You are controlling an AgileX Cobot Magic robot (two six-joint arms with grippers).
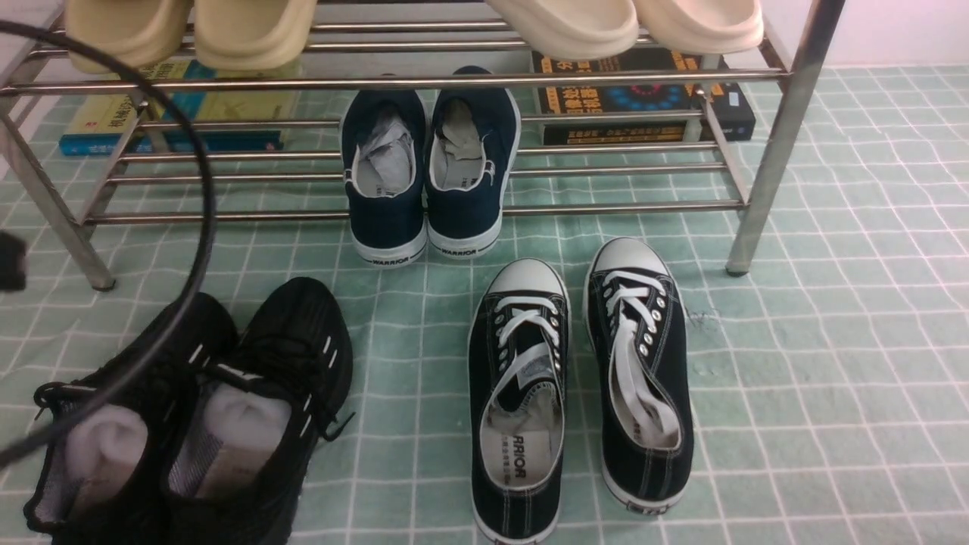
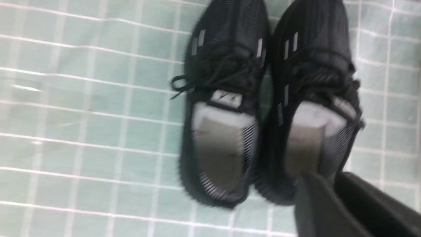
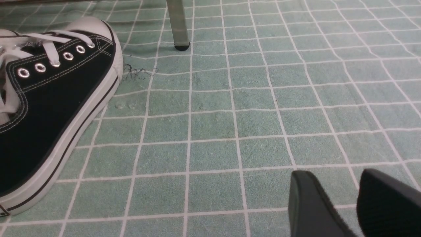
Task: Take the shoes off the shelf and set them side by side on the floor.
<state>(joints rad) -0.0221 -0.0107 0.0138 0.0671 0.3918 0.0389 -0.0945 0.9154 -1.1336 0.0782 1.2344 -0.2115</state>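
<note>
The pair of all-black mesh shoes [image 1: 280, 378] stands side by side on the mint-green gridded floor [image 1: 833, 378] at the lower left, heels toward me and white stuffing showing. In the left wrist view the shoes [image 2: 227, 98] lie blurred below my left gripper [image 2: 325, 176]. It hovers over the heel of one shoe, nearly closed and holding nothing. My right gripper [image 3: 342, 176] is open over bare floor, with nothing between its fingers. The chrome shelf [image 1: 394, 79] stands at the back. Neither gripper shows in the front view.
Navy WARRIOR shoes [image 1: 428, 174] sit on the shelf's lower tier, beige slippers [image 1: 189, 30] on the top tier, books [image 1: 643, 98] behind. Black canvas sneakers [image 1: 522, 393] with white toe caps stand on the floor at centre, near a shelf leg [image 3: 177, 23]. A black cable [image 1: 200, 189] arcs at left.
</note>
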